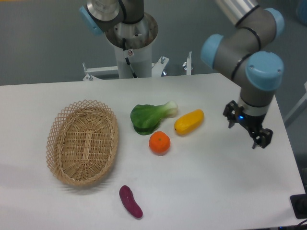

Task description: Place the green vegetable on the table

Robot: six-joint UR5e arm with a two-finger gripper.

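The green vegetable (147,117) is a toy bok choy with dark-green leaves and a pale stem. It lies on the white table (216,182) near the middle, stem pointing right. My gripper (248,130) hangs at the right side of the table, well to the right of the bok choy and apart from it. Its fingers look spread and nothing is between them.
A woven wicker basket (62,163) sits at the left, with nothing visible inside. An orange (159,143) lies just in front of the bok choy, a yellow oblong fruit (189,121) to its right. A purple eggplant-like piece (130,201) lies near the front edge.
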